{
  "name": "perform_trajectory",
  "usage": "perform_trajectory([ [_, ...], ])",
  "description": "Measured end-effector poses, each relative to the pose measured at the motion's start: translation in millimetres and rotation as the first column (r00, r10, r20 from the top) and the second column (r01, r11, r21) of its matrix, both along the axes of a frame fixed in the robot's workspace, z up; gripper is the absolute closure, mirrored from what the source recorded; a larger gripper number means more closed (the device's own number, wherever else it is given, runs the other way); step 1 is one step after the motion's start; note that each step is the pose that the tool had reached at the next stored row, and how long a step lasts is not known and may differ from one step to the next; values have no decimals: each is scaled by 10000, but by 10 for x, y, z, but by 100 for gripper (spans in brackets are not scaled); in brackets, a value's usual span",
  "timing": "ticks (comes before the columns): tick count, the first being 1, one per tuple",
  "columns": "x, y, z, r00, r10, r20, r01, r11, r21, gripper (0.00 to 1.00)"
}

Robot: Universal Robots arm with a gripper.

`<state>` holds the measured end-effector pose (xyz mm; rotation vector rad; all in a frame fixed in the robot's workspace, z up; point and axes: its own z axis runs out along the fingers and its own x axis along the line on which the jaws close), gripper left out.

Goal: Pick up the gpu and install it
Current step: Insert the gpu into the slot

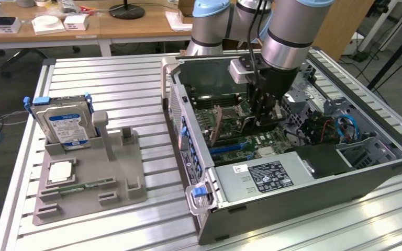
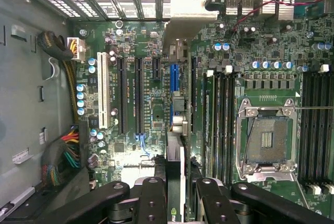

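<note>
Wrist view looks straight down into the open computer case, where the claw point(image 2: 176, 192) pinches the gpu point(image 2: 175, 104) by its top edge, jaws narrowed onto the thin card, which stands edge-on over the motherboard point(image 2: 141, 93) near the blue slot point(image 2: 174, 80). I'd judge the card light and stiff but fragile, best gripped on the bare upper edge, clear of cooler and contacts. From the exterior view, the case point(image 1: 285, 178) lies on its side on a slatted metal table point(image 1: 110, 78); a grey parts holder point(image 1: 110, 172) with a hard drive point(image 1: 65, 125) sits beside it, desks and chairs beyond.
</note>
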<state>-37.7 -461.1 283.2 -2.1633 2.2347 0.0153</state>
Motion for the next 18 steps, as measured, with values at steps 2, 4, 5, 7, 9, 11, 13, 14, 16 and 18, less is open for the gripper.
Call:
perform_trajectory([
  [2,0,0,0,10000,0,0,0,10000,1,73],
  [4,0,0,0,10000,0,0,0,10000,0,73],
  [5,0,0,0,10000,0,0,0,10000,0,73],
  [7,0,0,-1,10000,0,0,0,10000,0,73],
  [9,0,-1,-12,10000,0,3,0,10000,3,73],
  [11,-2,-5,-25,10000,-1,2,1,10000,0,73],
  [13,-12,-10,-36,10000,-1,2,1,10000,-1,73],
  [14,-17,-12,-41,10000,0,2,0,10000,-1,73],
  [16,-31,-14,-55,10000,0,3,0,10000,3,73],
  [18,-68,-15,-75,10000,-1,3,1,10000,1,73],
])
